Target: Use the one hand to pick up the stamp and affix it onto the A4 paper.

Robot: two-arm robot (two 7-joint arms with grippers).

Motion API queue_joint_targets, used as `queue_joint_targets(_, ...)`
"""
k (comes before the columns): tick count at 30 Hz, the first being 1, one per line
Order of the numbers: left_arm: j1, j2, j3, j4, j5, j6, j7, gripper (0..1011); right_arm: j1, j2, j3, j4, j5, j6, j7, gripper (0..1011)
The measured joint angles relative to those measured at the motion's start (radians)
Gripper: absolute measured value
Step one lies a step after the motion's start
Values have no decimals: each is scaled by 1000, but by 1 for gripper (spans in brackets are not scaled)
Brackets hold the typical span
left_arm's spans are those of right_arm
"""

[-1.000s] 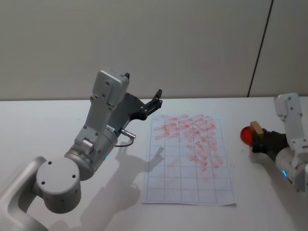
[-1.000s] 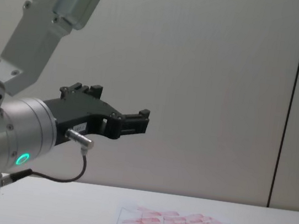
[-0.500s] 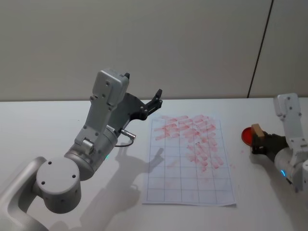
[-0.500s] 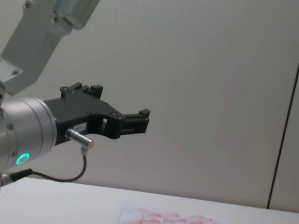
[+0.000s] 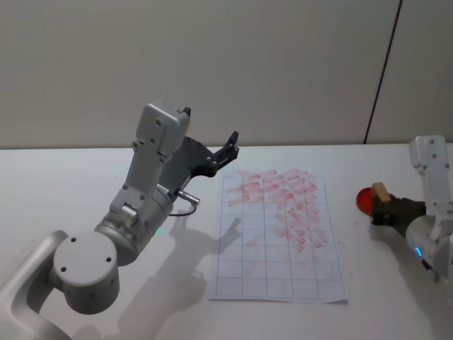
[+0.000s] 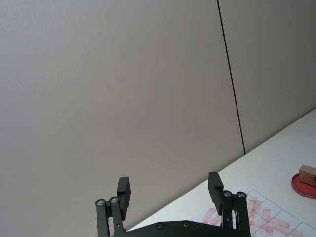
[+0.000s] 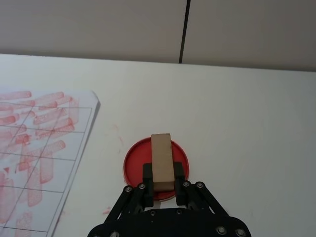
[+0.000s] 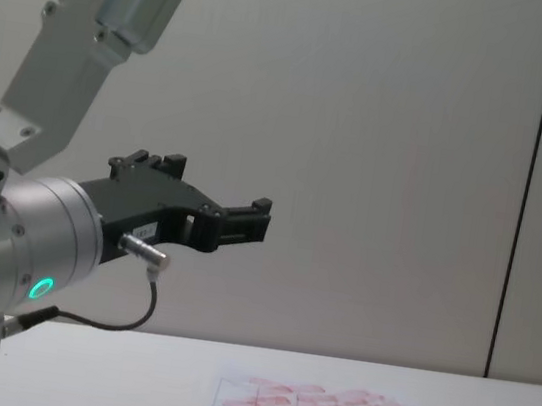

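Right wrist view: the right gripper (image 7: 163,174), black-fingered on a slim light-grey arm, is clenched on the small tan wooden stamp block (image 7: 161,157), one finger on each long side, at the end nearest the wrist. The block's other end reaches out over the shallow round red ink dish (image 7: 134,165). We cannot tell whether its face touches the pad or sits just clear. The dish rests on the white table (image 7: 237,113), right of the white gridded A4 paper (image 7: 34,148) and apart from it.

Progress, as we judge it: grasp made, inking at or near its end. Left to do: carry the stamp left to the paper, press, lift. The sheet's far rows carry smudgy red-pink marks, and the near rows are blank.

Pose: in the head view the right arm enters at the right edge, low over the table, fingers pointing left toward the dish. The left gripper (image 6: 169,183), on the big silver arm, hangs raised left of the paper, fingers spread, holding nothing.
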Motion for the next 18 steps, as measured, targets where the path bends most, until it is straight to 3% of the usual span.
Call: queue_joint_targets(18,0,0,0,0,0,0,0,1001,-36,11,-2,-228,11,-10,69,217)
